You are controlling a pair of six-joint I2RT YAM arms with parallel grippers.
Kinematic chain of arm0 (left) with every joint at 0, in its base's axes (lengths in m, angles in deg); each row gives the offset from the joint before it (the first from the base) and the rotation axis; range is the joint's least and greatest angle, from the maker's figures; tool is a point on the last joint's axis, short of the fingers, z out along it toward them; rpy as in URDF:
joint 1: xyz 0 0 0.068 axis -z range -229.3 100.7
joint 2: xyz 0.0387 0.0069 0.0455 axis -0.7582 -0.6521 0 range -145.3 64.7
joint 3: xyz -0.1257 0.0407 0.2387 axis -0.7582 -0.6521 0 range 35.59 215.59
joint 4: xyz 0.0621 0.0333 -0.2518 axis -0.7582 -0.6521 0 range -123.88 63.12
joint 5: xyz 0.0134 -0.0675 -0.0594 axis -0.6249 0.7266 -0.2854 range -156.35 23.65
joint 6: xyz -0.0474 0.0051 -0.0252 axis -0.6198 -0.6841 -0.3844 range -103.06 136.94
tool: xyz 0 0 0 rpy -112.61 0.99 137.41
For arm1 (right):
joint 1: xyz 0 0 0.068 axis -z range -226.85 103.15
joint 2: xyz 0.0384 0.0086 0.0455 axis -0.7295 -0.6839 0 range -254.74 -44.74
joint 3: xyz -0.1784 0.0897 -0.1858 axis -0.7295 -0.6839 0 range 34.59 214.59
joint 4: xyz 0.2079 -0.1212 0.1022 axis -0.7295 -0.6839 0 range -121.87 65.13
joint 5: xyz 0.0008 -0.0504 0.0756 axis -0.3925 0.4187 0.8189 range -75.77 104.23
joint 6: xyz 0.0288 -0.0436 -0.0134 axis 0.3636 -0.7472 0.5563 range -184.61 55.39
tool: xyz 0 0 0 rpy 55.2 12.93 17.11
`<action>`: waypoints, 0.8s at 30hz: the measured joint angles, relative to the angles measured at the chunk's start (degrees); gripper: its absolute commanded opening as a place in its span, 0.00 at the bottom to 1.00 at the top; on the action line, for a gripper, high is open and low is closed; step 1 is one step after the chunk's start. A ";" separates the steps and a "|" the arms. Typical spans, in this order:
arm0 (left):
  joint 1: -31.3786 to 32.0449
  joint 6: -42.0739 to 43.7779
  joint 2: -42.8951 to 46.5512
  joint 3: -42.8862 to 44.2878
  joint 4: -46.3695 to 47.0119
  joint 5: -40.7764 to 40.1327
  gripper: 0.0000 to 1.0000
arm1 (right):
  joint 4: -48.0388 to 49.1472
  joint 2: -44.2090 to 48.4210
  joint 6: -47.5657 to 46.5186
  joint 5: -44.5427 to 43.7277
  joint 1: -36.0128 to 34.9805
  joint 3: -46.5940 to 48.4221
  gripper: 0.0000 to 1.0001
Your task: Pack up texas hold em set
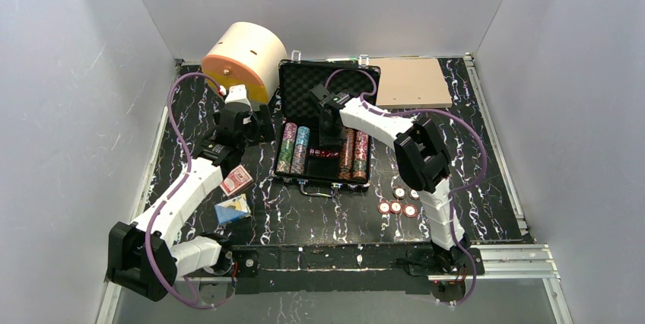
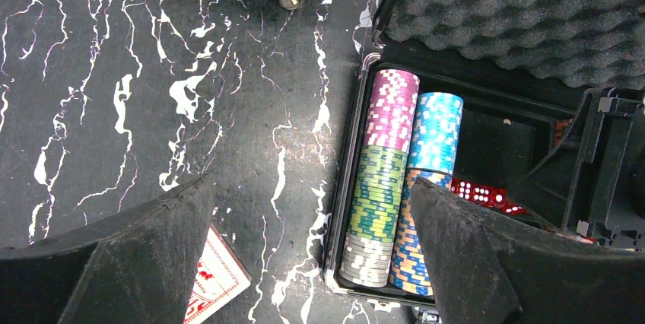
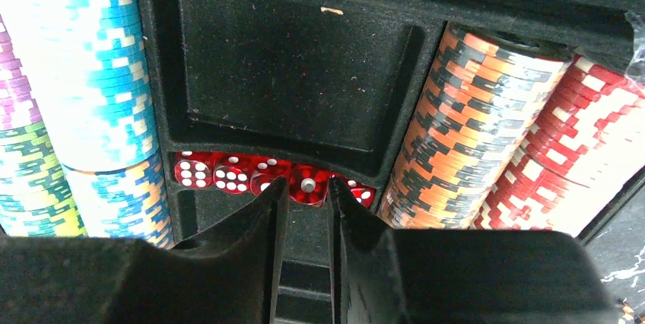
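- The right gripper (image 3: pixel 306 195) hangs low inside the briefcase (image 1: pixel 300 88). Its fingers are drawn close with a narrow gap, the tips either side of one of the red dice (image 3: pixel 228 176); I cannot tell whether they press it.
- The dice lie in a row in the slot at the near edge of the bare middle compartment (image 3: pixel 297 73).
- Rows of poker chips (image 3: pixel 99 73) lie on both sides of that compartment.
- The briefcase sits mid-table, its lid standing open.
- The left gripper (image 2: pixel 310 182) is spread wide and holds nothing, hovering over the table left of the case.
- The red card deck (image 1: pixel 236 180) and the blue card deck (image 1: pixel 232 209) lie on the table (image 1: pixel 335 217) left of the case.
- Round buttons (image 1: pixel 397 204) lie near its front right corner.
- A cream cylinder (image 1: pixel 247 50) and a tan board (image 1: pixel 411 82) flank the lid.
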 measured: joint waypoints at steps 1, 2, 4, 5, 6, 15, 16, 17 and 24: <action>0.00 0.00 0.00 0.00 0.00 0.00 0.98 | -0.09 0.00 -0.07 -0.15 0.00 0.00 0.35; 0.00 0.00 0.00 0.00 0.00 0.00 0.98 | -0.11 0.00 -0.22 -0.28 -0.02 0.00 0.37; 0.00 0.00 0.00 0.00 0.00 0.00 0.98 | 0.09 0.02 -0.85 -0.52 -0.02 0.00 0.41; 0.00 0.00 0.00 0.00 0.00 0.00 0.98 | 0.31 0.02 -1.64 -0.83 -0.02 0.00 0.44; 0.00 0.02 0.02 0.00 0.00 0.00 0.98 | 0.42 0.04 -2.64 -1.03 -0.02 0.00 0.48; 0.00 0.09 0.37 0.00 -0.09 -0.42 0.98 | 7.30 6.62 -19.39 8.17 0.26 -6.03 0.66; 0.00 0.20 0.70 0.00 -0.04 -0.42 0.98 | 7.34 7.02 -21.49 9.33 0.24 -6.05 0.67; 0.00 0.28 1.27 -0.02 0.02 -0.42 0.98 | 7.69 7.30 -23.91 10.29 0.24 -5.95 0.67; 0.00 1.25 4.02 0.04 0.04 -1.90 0.98 | 7.45 6.75 -35.43 11.67 0.02 -3.78 0.62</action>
